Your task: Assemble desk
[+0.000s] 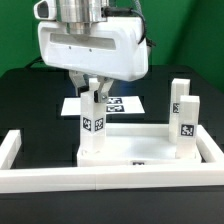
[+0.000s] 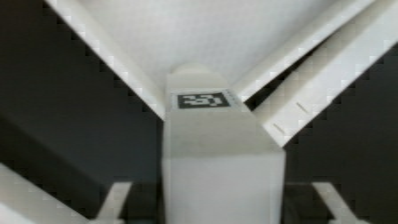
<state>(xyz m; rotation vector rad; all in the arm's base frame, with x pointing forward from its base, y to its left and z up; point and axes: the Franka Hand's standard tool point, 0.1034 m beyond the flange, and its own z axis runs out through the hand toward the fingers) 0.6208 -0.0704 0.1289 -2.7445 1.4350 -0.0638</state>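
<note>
My claw [image 1: 93, 93] straddles the upright leg [image 1: 92, 122] standing at the tabletop [image 1: 135, 146] corner on the exterior view's left, grip unconfirmed, can't tell.

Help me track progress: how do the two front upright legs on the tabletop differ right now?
The gripper is around the top of the leg on the exterior view's left; the leg on the exterior view's right stands free. The two stand about equally near the camera. Both are white, upright and tagged.
</note>
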